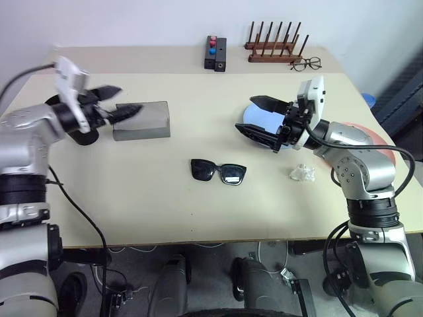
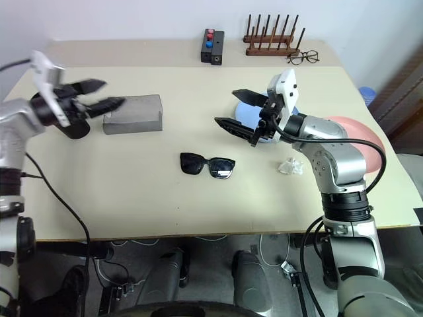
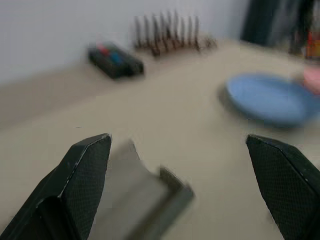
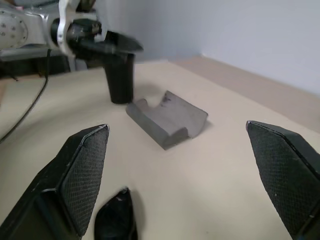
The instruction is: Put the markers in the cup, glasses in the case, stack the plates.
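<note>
Both hands gape wide and empty: left hand (image 1: 119, 101) above the case (image 1: 147, 120), right hand (image 1: 259, 116) near the sunglasses (image 1: 219, 171).

Grey case (image 1: 141, 120); black sunglasses (image 1: 219, 171); light-blue plate (image 3: 268, 99); pink plate (image 2: 357, 135), apparently plain.

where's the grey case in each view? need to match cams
Left eye: grey case, table's left, by the left gripper.
Right eye: same spot.
Left wrist: blurred, between the fingers.
Right wrist: centre, beside the black cup.
Shared landmark, except in right wrist: blue plate.
</note>
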Robot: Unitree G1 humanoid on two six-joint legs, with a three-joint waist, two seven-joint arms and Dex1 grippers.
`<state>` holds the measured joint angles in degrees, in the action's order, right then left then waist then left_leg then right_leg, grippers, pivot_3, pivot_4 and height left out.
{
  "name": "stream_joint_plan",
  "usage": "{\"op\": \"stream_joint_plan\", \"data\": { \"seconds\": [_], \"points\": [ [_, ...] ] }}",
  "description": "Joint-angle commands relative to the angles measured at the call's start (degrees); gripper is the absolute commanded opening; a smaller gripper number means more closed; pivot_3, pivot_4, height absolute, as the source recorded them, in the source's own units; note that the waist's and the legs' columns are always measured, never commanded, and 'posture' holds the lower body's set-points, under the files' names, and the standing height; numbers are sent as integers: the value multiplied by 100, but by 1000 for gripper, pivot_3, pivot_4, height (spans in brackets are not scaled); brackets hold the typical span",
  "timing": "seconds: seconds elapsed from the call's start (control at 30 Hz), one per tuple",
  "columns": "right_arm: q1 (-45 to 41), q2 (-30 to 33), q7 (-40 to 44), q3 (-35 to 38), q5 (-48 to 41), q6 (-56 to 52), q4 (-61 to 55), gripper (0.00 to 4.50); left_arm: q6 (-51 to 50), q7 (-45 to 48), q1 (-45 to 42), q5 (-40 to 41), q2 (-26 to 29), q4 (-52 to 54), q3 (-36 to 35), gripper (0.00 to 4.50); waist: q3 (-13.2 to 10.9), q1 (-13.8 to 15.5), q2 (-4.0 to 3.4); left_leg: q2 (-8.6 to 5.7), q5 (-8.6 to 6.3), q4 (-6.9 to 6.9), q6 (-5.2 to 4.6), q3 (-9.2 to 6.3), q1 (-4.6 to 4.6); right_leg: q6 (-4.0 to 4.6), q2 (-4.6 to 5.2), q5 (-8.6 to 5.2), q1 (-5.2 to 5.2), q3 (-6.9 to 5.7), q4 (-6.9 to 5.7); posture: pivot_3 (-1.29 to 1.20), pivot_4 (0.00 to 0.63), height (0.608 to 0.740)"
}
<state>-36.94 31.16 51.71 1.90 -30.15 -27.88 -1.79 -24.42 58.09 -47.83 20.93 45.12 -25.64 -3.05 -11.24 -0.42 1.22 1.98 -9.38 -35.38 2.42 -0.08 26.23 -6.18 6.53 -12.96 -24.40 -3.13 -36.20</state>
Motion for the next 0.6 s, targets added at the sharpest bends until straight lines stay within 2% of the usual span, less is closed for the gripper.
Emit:
{"op": "stream_joint_plan", "data": {
  "seconds": [0.03, 0.23, 0.47, 0.57, 0.6],
  "points": [
    [71, 241, 46, 149, 89, 36, -59, 4500, 784, 206, -535, -752, -44, -773, 470, 4447, 0, -8, 0, 0, 0, -1, 0, 1, 1, 0, 0, 0, 0, 1, 1, 0, 150, 740],
    [392, 438, -19, 333, -6, -26, -443, 4500, 2123, 148, -1182, -1624, -485, -2588, 920, 4447, 0, -18, -1, -1, -1, 2, -2, 1, 2, -2, 0, 0, -1, 0, 4, 0, 150, 740],
    [656, 469, -218, 489, -33, -60, -755, 4500, 2554, -221, -1729, -2275, -942, -4003, 1119, 4447, -2, 1, 2, 0, -1, 0, -2, 0, 5, -2, 1, 0, -3, 0, 4, 0, 150, 740],
    [634, 433, -270, 473, -3, -28, -767, 4500, 2610, -193, -1785, -2432, -1124, -4245, 1153, 3673, -2, 21, 1, -1, -1, -6, -2, 0, 8, -3, 1, 0, -2, 0, 4, 0, 150, 740],
    [621, 429, -270, 468, -9, -25, -760, 4500, 2648, -187, -1789, -2488, -1164, -4289, 1164, 3111, -2, 21, 2, -1, -1, -8, -2, 0, 8, -3, 1, 0, -2, 0, 4, 0, 150, 740]
  ]
}}
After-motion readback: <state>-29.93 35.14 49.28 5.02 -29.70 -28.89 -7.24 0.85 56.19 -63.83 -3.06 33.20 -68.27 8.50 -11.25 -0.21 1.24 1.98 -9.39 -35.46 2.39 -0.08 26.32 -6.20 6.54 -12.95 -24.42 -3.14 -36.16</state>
